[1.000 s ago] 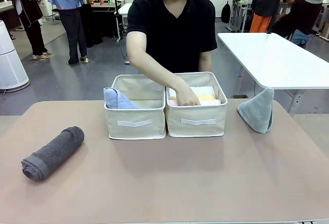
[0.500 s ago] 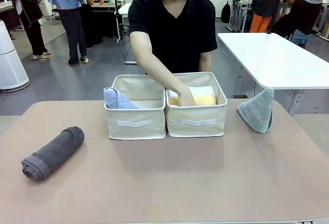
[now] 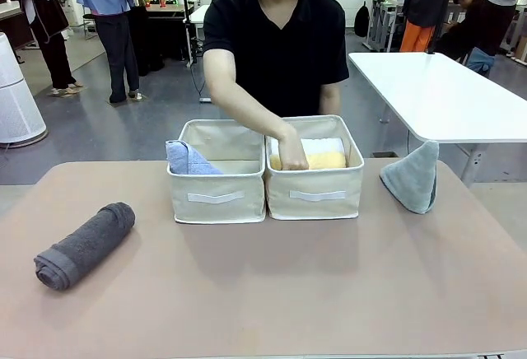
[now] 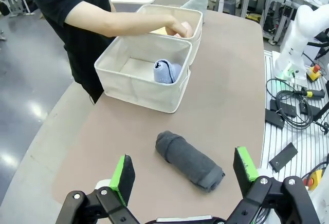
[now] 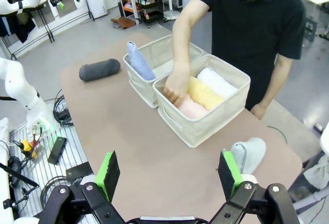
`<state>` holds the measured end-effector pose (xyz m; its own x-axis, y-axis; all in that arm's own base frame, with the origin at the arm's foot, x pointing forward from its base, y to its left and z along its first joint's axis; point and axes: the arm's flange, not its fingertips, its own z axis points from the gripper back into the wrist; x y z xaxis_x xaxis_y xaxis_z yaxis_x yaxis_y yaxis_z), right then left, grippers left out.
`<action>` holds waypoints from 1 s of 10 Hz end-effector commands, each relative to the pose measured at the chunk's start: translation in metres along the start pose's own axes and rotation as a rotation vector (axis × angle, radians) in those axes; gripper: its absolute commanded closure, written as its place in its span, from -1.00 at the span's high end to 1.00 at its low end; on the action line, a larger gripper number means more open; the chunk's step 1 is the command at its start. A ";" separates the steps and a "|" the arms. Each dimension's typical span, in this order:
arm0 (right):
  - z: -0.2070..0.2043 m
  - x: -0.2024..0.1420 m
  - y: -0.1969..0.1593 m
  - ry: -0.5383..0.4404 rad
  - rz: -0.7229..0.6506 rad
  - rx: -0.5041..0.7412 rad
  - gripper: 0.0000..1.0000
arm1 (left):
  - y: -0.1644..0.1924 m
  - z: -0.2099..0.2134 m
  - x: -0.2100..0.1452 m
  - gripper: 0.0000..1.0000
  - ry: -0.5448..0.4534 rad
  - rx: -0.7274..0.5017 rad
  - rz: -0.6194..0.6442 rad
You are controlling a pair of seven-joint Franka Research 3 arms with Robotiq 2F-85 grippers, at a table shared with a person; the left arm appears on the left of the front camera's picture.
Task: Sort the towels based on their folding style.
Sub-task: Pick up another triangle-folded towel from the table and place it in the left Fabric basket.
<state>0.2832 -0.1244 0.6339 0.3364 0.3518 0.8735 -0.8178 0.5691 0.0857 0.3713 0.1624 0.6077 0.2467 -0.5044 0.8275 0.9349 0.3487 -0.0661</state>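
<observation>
1. Since a second ago, the person's hand (image 3: 292,151) has lifted a little inside the right bin (image 3: 314,196) and drawn back from its front wall. The towels outside the bins lie where they lay.
2. The left end effector (image 4: 184,172) hangs above the left part of the desk (image 3: 329,293) with its fingers wide apart and nothing between them. In the left wrist view the dark grey rolled towel (image 4: 190,161) lies on the desk below it.
3. That dark grey roll lies slanted at the desk's left side, well apart from the bins.
4. The left bin (image 3: 216,198) stands near the middle of the desk, its side touching the right bin. It holds the light blue cone-folded towel (image 3: 189,160), which leans in its left corner.
5. The right bin holds three rolled towels side by side: the pink towel (image 5: 191,108) nearest the robot, then the yellow towel (image 3: 325,160), then the white towel (image 3: 323,144) nearest the person. The person's hand reaches down at the left end of this bin, over the pink and yellow rolls.
6. The grey-green cone-folded towel (image 3: 412,178) stands point up at the desk's right side, well apart from the bins.
7. The right end effector (image 5: 168,175) hangs above the desk with its fingers spread wide and empty.
</observation>
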 end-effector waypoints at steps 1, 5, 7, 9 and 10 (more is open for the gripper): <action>-0.003 -0.001 0.000 -0.002 0.002 -0.007 1.00 | -0.001 0.001 0.000 1.00 -0.008 -0.004 -0.009; -0.003 -0.001 0.000 -0.002 0.002 -0.007 1.00 | -0.001 0.001 0.000 1.00 -0.008 -0.004 -0.009; 0.000 0.000 0.000 0.000 0.000 0.000 1.00 | -0.001 0.001 0.000 1.00 -0.008 -0.004 -0.009; -0.011 0.031 -0.015 0.157 -0.064 -0.135 1.00 | -0.001 0.001 0.000 1.00 -0.008 -0.004 -0.009; -0.028 0.048 -0.030 0.239 -0.123 -0.173 1.00 | -0.001 0.001 0.000 1.00 -0.008 -0.004 -0.009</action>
<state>0.3100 -0.1136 0.6519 0.4275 0.4116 0.8049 -0.7404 0.6703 0.0504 0.3705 0.1621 0.6083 0.2503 -0.5086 0.8238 0.9338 0.3514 -0.0668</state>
